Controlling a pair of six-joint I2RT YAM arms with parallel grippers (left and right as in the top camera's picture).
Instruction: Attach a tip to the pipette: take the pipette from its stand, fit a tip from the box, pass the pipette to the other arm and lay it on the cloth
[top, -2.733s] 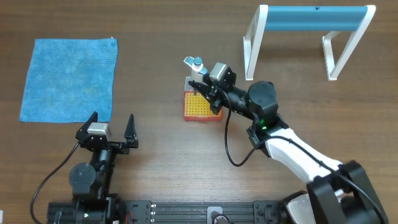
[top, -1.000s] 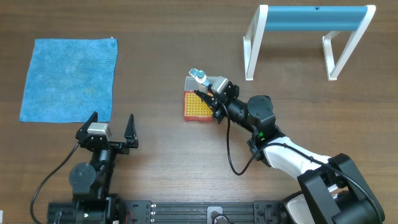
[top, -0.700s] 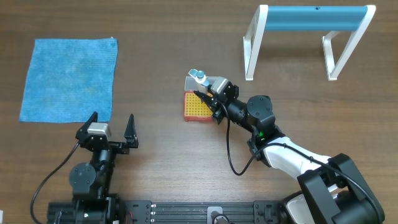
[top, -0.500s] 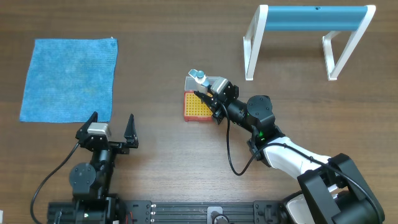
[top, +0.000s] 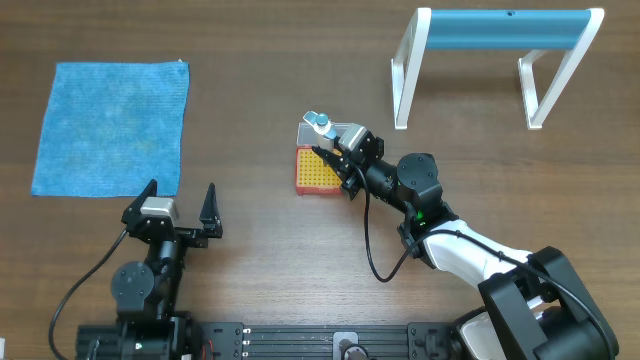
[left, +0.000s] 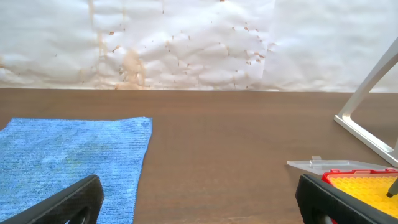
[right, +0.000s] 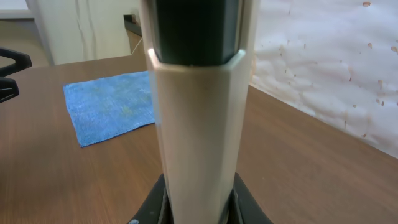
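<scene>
top: right tool clamped on pipette, has dropped onto tip box just beneath it and held still for the last second, so probably seating a tip; left tool fingers apart | left wrist: cloth ahead of tool, tip box toward the other arm | right wrist: pipette barrel upright in tool.

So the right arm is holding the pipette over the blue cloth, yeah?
Not quite. The right arm's jaws hold the pipette over the yellow tip box, not over the blue cloth. The top view shows it: the cloth lies far off to the side, near the left arm.
</scene>
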